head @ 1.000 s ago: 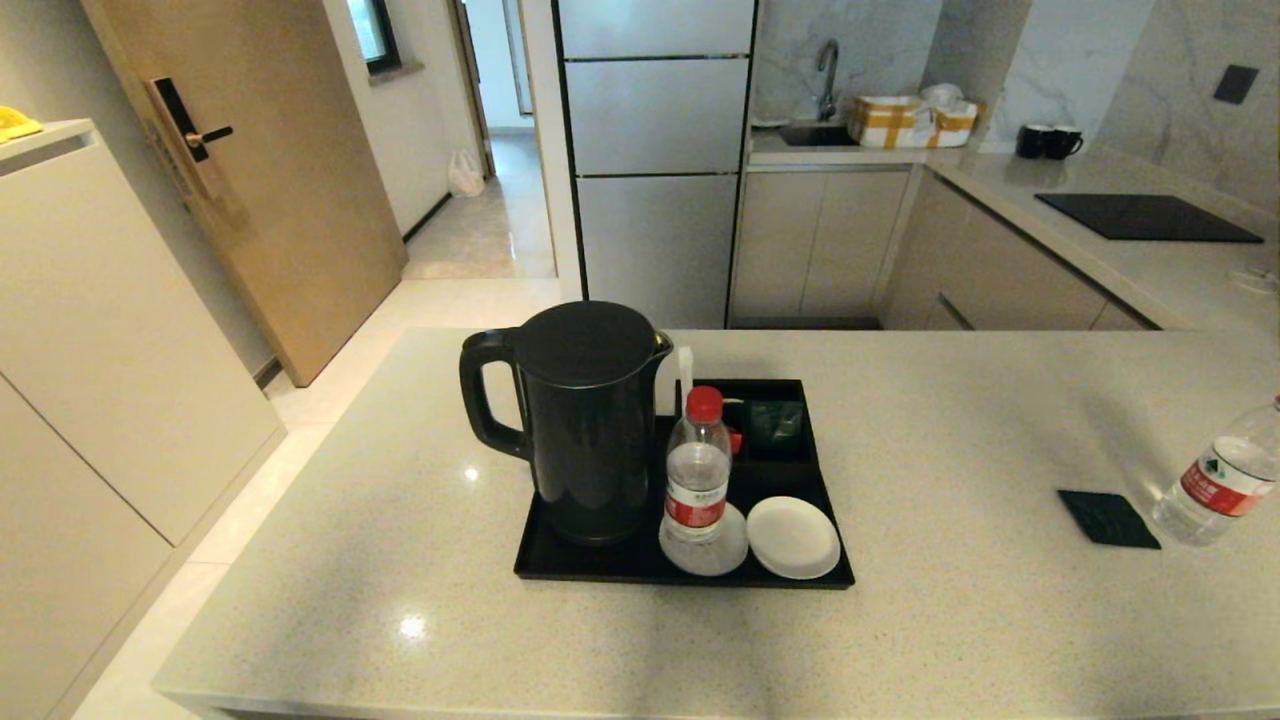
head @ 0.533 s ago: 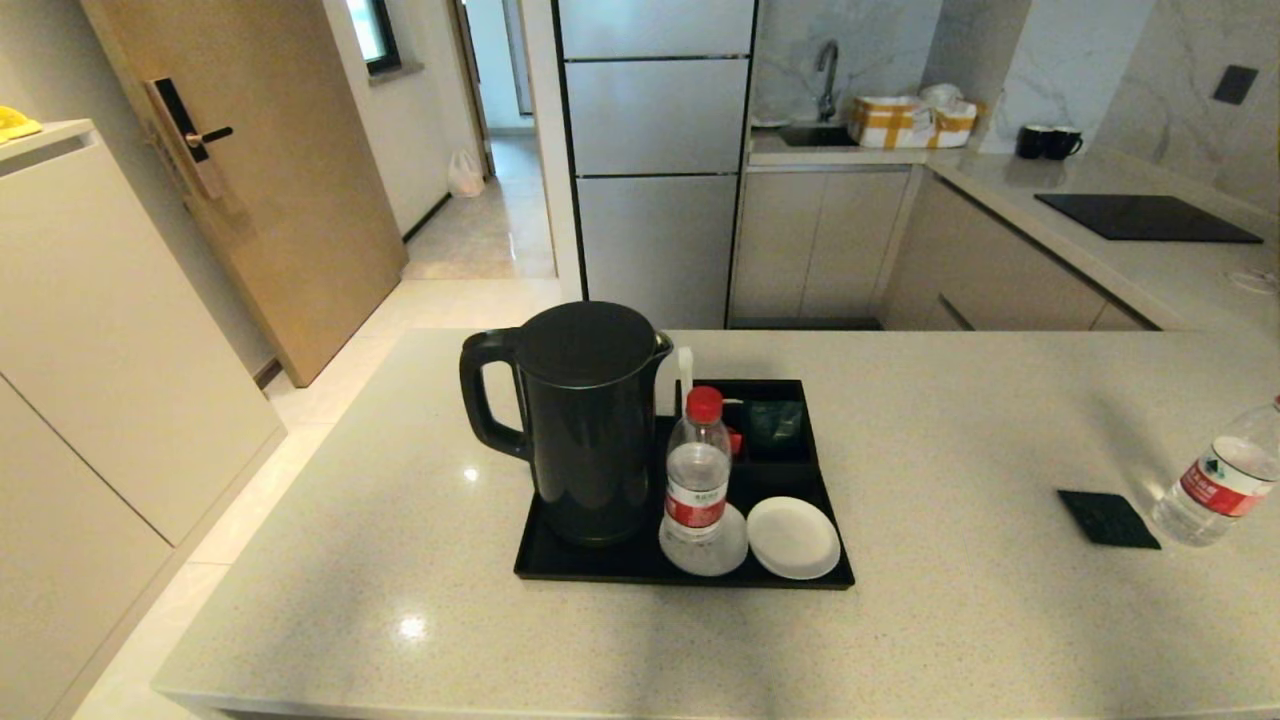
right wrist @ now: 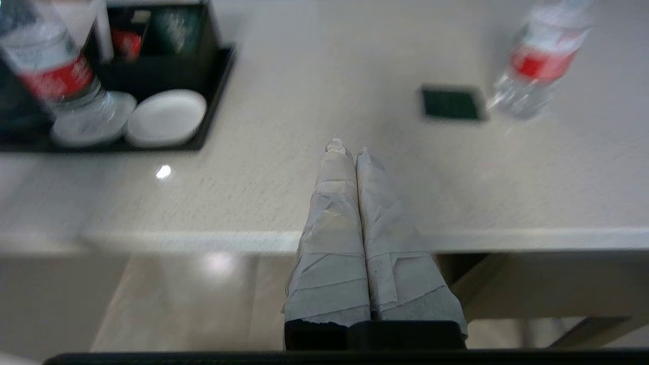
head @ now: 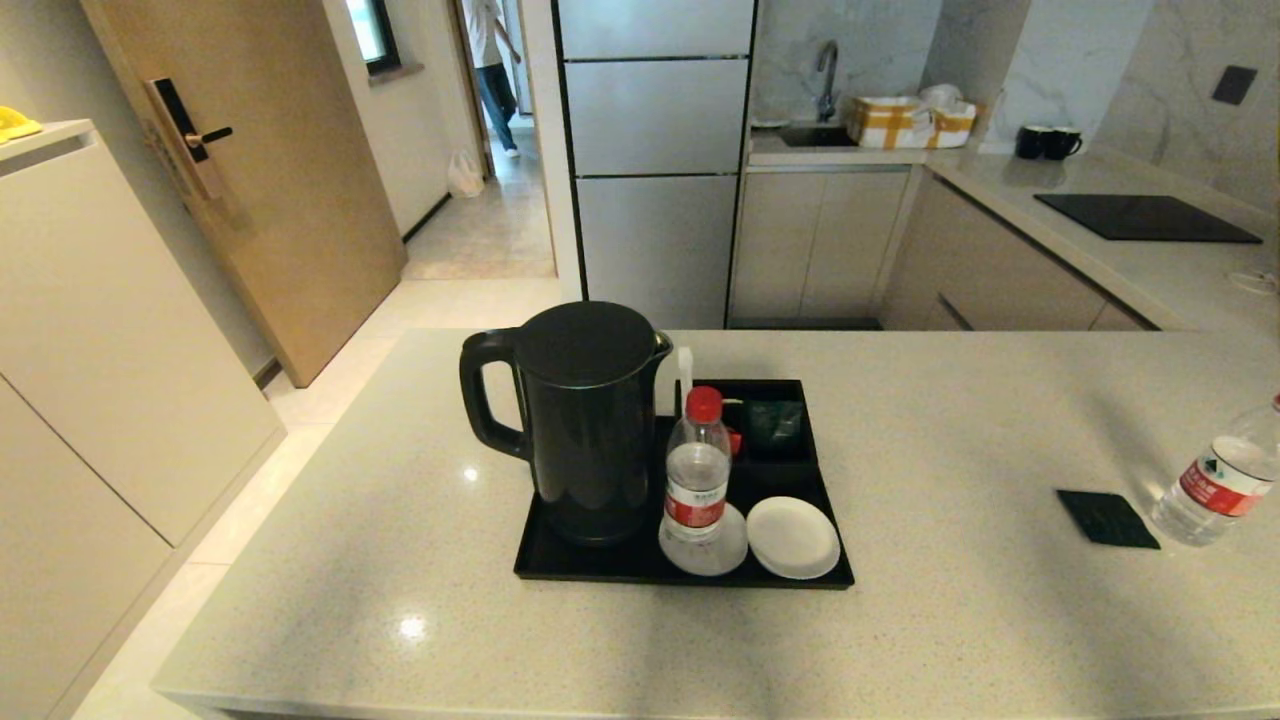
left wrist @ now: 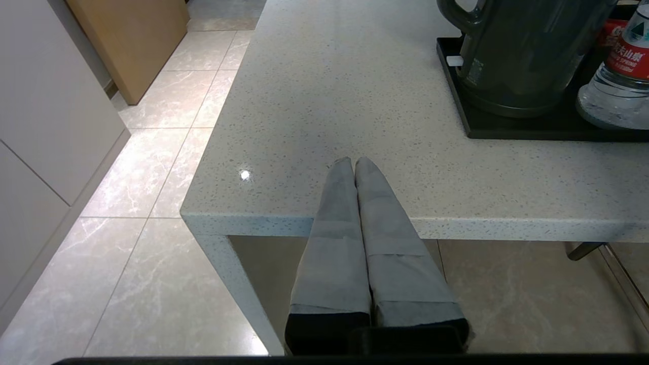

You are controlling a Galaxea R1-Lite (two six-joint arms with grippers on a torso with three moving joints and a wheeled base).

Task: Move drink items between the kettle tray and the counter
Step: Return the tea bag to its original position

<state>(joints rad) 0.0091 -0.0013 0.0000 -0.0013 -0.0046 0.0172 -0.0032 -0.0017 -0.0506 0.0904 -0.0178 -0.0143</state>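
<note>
Left pincer (left wrist: 354, 163): clenched on nothing, fingers pressed together, hanging over the near edge of the surface (head: 950, 620)
Right pincer (right wrist: 350, 151): clenched, empty, also hanging just over the near edge of the surface
Kettle tray (head: 580, 572): ahead of the left pincer and off to its right side; ahead and to the left of the right pincer
Bottle on tray (head: 697, 468): upright on a white coaster (head: 706, 556), just beside the black kettle (head: 585, 420), apart from both pincers
Second coaster (head: 793, 537): bare, beside the first, on the tray's near end
Sachet in tray (head: 776, 422): dark green, in a far compartment, beyond the bottle
Second bottle (head: 1219, 476): upright on the surface, ahead and to the right of the right pincer, well apart from the tray
Loose sachet (head: 1107, 518): flat on the surface just beside that bottle, nearer the right pincer than the tray is
</note>
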